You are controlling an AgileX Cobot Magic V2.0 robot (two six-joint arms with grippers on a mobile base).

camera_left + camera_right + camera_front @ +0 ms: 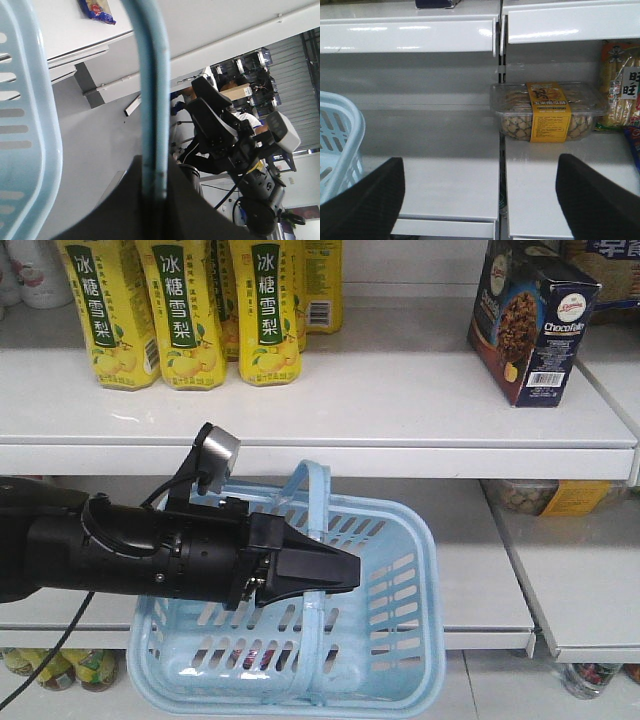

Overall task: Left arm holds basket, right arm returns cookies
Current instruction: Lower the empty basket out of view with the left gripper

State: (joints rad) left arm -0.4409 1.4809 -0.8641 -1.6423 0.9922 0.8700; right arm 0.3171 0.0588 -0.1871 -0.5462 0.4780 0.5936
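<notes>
On the upper shelf (400,400), right of the yellow bottles (180,310), the cookies (530,325) stand upright, tilted slightly. Below hangs the basket (400,640), its handle (315,490) pinched in the left gripper (330,575). The right gripper (480,200) is spread, empty. The box looks light, stiff but crushable; grip its flat sides.

Lighting's bright and even, coming from overhead, so the white shelves (330,390) nearly blow out. Streaky glare sits on the shelf edge (410,37) across the top of the right wrist view. The basket handle (150,100) up close looks soft, and so do the black fingertips (367,205).
</notes>
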